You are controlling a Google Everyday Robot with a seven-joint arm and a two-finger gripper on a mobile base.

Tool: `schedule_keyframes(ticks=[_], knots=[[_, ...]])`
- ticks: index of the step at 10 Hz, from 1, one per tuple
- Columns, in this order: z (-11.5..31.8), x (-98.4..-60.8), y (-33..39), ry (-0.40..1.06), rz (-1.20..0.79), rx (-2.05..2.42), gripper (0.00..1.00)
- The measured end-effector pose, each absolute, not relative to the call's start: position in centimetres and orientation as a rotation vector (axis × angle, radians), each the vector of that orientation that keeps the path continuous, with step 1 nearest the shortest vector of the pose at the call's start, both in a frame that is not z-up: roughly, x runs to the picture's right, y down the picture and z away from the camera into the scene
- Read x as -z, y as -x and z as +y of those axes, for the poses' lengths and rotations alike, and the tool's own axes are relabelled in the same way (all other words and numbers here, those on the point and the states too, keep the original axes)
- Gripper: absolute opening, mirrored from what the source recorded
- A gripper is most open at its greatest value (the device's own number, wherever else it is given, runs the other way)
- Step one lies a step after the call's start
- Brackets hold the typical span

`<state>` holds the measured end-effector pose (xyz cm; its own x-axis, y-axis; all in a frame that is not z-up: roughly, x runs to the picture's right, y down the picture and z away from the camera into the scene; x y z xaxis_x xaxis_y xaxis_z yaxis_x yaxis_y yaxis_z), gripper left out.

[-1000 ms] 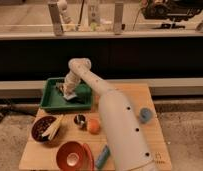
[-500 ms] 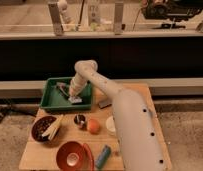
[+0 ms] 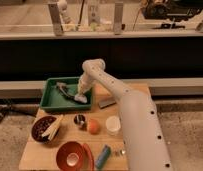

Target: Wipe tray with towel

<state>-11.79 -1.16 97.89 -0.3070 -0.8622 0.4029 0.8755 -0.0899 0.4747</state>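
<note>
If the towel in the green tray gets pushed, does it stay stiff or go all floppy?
Probably floppy: the towel lies crumpled and uneven in the green tray, so it would likely bunch up rather than slide flat. It seems light too, as it looks like thin cloth. The gripper is down in the tray at the towel's right end.

On the table (image 3: 37,152), a dark bowl (image 3: 45,129) sits at 9 o'clock, a red bowl (image 3: 71,156) at 7, a blue tube (image 3: 103,156) at 6. An orange ball (image 3: 93,126) lies central. The gripper (image 3: 81,97) is at 11 o'clock.
</note>
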Motion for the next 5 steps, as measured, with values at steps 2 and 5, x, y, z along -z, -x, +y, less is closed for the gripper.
schedule_keyframes(ticks=[2, 5], knots=[[-3.2, -99.5, 12.2, 0.012, -0.745, 1.723, 0.0], [-5.8, -101.7, 15.1, -0.021, -0.727, 1.737, 0.0]])
